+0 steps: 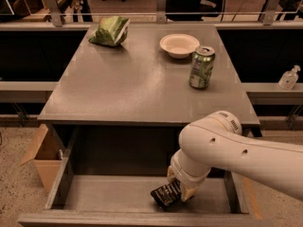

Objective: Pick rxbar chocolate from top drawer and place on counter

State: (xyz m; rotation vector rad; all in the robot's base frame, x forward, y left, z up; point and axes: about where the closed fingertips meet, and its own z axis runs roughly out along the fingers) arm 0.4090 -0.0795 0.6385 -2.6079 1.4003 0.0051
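Rxbar (165,196) tilted in drawer (108,193), at gripper's (182,194) eight o'clock, apparently touching; grip cannot tell.

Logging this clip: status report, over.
Gripper low in open top drawer, apparently touching rxbar chocolate; grip cannot tell. Bar tilted, not on counter. Counter holds can, bowl, green bag.

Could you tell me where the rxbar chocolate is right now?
The rxbar chocolate is tilted in the open top drawer, low and right of centre in the camera view, apparently touching the gripper reaching into it; whether it is gripped cannot be told.
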